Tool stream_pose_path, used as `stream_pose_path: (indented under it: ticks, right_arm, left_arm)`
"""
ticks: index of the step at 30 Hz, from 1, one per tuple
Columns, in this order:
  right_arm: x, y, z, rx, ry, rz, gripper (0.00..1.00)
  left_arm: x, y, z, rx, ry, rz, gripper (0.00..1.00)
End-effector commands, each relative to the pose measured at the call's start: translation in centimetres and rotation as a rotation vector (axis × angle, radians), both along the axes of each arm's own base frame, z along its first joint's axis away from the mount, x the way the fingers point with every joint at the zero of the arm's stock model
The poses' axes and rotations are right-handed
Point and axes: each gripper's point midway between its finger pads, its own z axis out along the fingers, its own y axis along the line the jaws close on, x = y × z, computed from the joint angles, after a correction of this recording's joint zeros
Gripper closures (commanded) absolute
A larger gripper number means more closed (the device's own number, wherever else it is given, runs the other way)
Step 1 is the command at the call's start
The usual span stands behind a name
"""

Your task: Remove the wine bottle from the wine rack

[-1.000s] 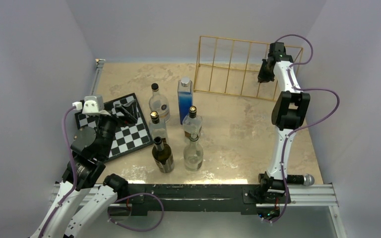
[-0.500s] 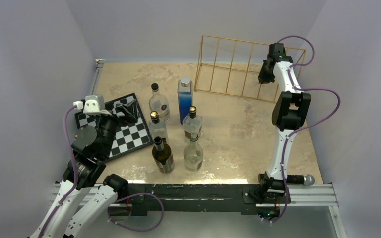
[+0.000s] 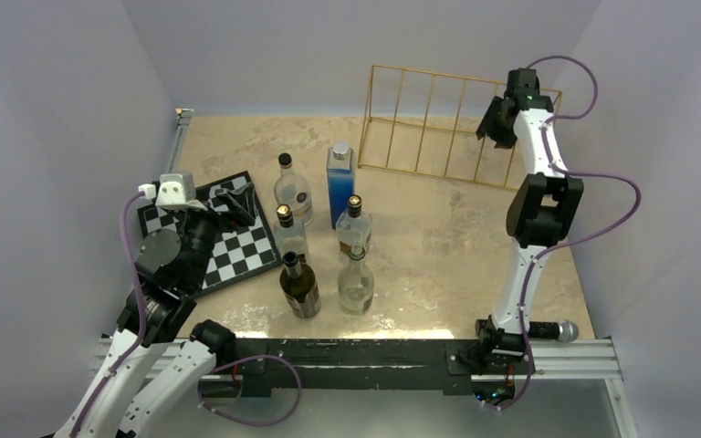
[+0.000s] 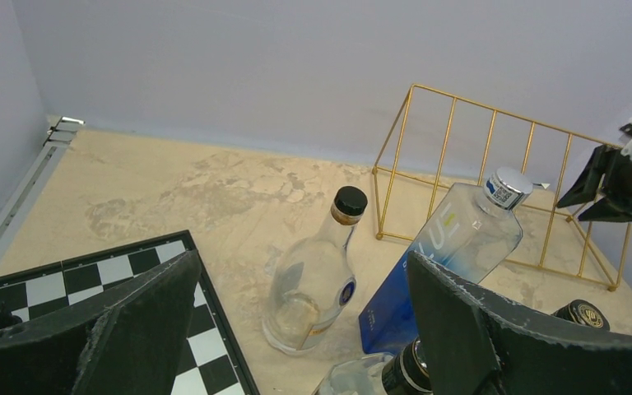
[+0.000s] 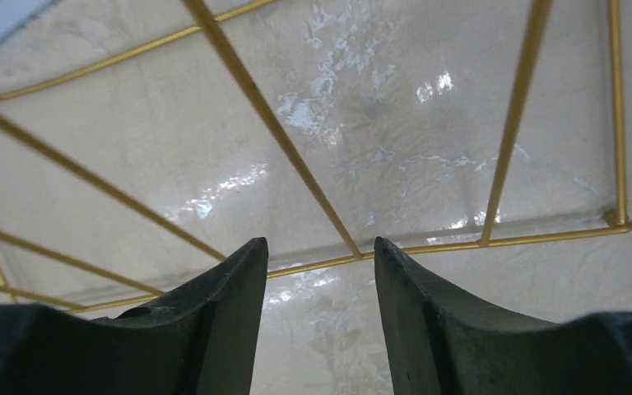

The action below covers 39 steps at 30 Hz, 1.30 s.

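The gold wire wine rack point(image 3: 438, 123) stands at the back right of the table, and no bottle shows in it. A dark wine bottle point(image 3: 299, 286) stands upright on the table in the middle, far from the rack. My right gripper point(image 3: 496, 128) hangs over the rack's right end. It is open, and in its wrist view the gripper point(image 5: 319, 247) has only the rack's thin rods point(image 5: 296, 156) and the tabletop between its fingers. My left gripper point(image 3: 237, 203) is open over the checkerboard; in the left wrist view this gripper point(image 4: 300, 259) holds nothing.
Several more bottles cluster mid-table: a clear black-capped one point(image 4: 317, 271), a blue square one point(image 4: 453, 255) and others beside the dark one. A black-and-white checkerboard point(image 3: 237, 251) lies at the left. A microphone-like object point(image 3: 552, 330) lies by the right arm's base.
My right gripper was shut at the rack's right end and now stands open. It has risen and shifted slightly right. The left arm has stayed in place.
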Motion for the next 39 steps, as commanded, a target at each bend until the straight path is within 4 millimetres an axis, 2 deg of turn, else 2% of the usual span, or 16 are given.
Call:
stream_pose_path:
  ticks: [1,5,8,9,10,11,14,16,22,26,30,34,39]
  right_arm:
    - [-0.5,0.4,9.8,0.005,-0.201,-0.003,0.43]
    - [-2.3,2.0,13.2,-0.010,-0.254,0.078,0.31]
    - [-4.8,4.2,14.7,-0.065,-0.280,0.183,0.21]
    - [-5.8,5.2,15.3,-0.073,-0.301,0.216,0.16]
    - [-6.9,6.0,15.8,-0.082,-0.320,0.245,0.05]
    - [-7.9,7.6,16.4,-0.074,-0.345,0.295,0.02]
    - [-12.0,11.8,18.4,-0.053,-0.409,0.426,0.01]
    - [-14.7,13.9,19.1,-0.041,-0.440,0.477,0.01]
    - [-22.1,18.7,19.4,0.098,-0.530,0.575,0.01]
    - [-26.6,19.8,19.7,0.208,-0.566,0.633,0.01]
    - [-29.9,18.8,20.8,0.200,-0.659,0.647,0.01]
    - [-31.5,17.4,21.2,0.132,-0.736,0.647,0.01]
    - [-32.8,17.0,22.3,0.123,-0.792,0.652,0.01]
  left_arm:
    - [0.2,0.1,1.1,0.000,-0.036,0.013,0.01]
    - [0.2,0.1,1.1,0.001,-0.036,0.009,0.01]
    - [0.0,-0.2,1.3,0.001,-0.044,-0.012,0.01]
    - [0.0,-0.3,1.4,0.000,-0.048,-0.018,0.01]
    - [-0.1,-0.4,1.5,0.001,-0.051,-0.024,0.01]
    - [-0.1,-0.5,1.5,0.002,-0.053,-0.029,0.01]
    - [-0.2,-0.8,1.8,0.007,-0.058,-0.049,0.01]
    - [-0.2,-1.0,1.8,0.008,-0.059,-0.060,0.01]
    - [-0.8,-1.5,2.4,0.000,-0.085,-0.099,0.01]
    - [-1.2,-1.9,2.8,-0.001,-0.104,-0.133,0.01]
    - [-1.5,-2.2,3.1,-0.004,-0.119,-0.156,0.01]
    - [-2.0,-3.1,3.6,-0.005,-0.140,-0.213,0.01]
    - [-2.3,-3.6,3.8,-0.009,-0.149,-0.247,0.01]
